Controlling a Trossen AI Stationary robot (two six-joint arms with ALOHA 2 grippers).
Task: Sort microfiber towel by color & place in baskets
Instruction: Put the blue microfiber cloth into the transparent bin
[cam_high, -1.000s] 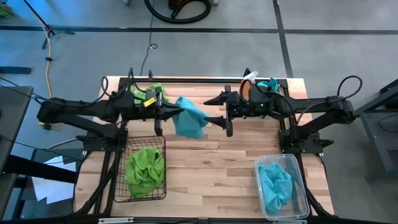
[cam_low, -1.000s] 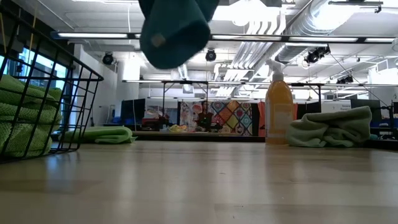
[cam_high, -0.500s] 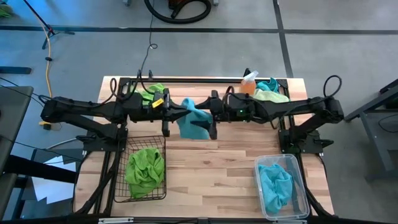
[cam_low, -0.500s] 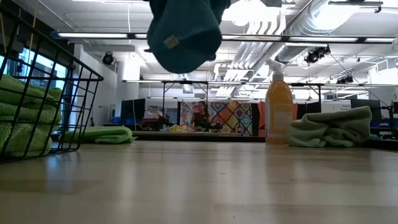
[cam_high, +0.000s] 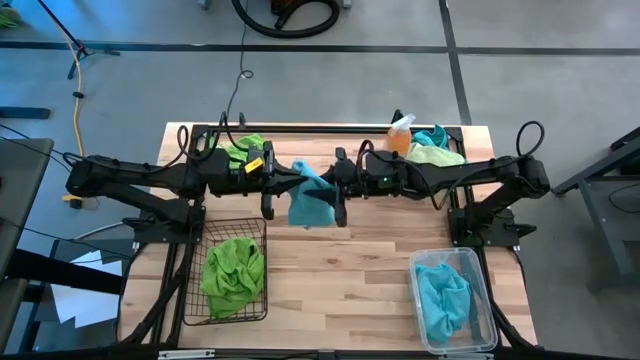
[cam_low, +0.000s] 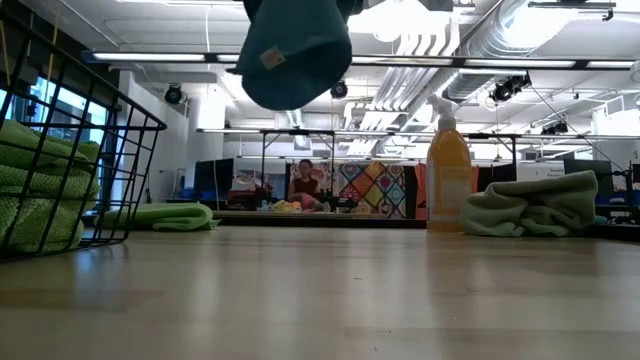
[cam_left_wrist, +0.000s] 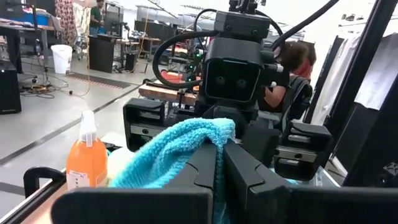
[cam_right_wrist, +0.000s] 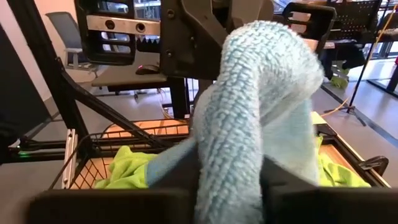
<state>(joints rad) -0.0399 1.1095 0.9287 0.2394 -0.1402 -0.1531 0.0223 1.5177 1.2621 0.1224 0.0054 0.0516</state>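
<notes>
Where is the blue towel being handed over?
High view: the blue towel hangs mid-table between the left gripper and the right gripper.

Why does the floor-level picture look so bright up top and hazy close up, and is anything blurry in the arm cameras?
Low view: ceiling strip lights glare behind the hanging turquoise fuzzy towel, leaving it dark; the near wooden tabletop is soft. Right wrist view: that towel fills the picture, close and soft. Left wrist view: white glare at the top.

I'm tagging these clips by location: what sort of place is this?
Probably a large open workshop or robotics lab: exposed ducts and strip lights overhead, a bare concrete floor around the wooden table, more workbenches behind.
</notes>
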